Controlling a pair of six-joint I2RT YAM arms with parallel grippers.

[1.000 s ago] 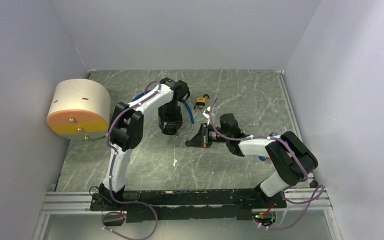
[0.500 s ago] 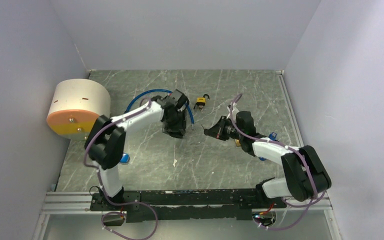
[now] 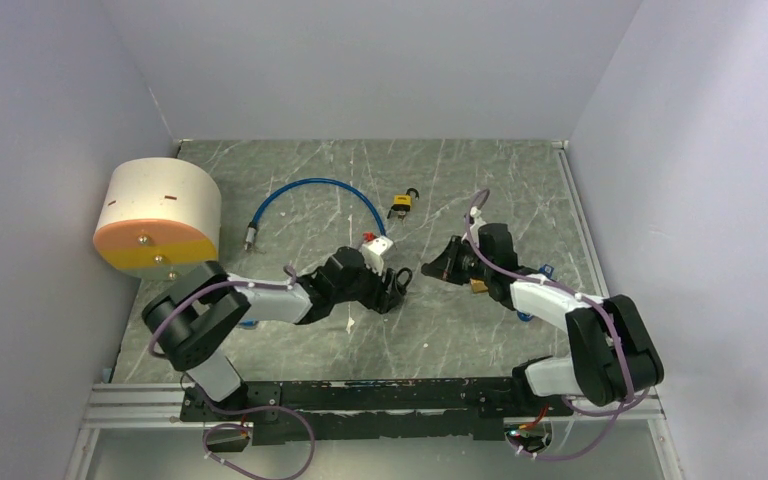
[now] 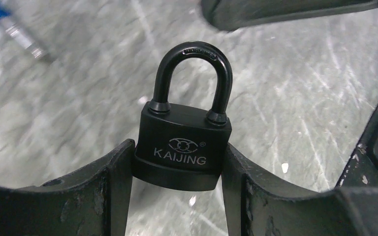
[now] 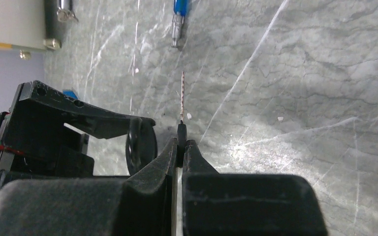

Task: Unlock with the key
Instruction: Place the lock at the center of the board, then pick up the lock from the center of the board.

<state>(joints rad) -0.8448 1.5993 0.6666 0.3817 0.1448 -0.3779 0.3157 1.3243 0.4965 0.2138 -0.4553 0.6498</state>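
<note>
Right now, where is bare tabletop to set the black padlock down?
Bare marble: between the arms ahead of the base rail, and along the far wall beyond the blue cable and yellow padlock. Crowded: the middle, where the left gripper holding the black padlock faces the key in the right gripper.

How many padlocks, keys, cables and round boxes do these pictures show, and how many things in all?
Padlocks: 2 (black padlock in the left gripper, yellow padlock on the table)
Keys: 1 (key in the right gripper)
Cables: 1 (blue cable)
Round boxes: 1 (round box)
Total: 5
</note>
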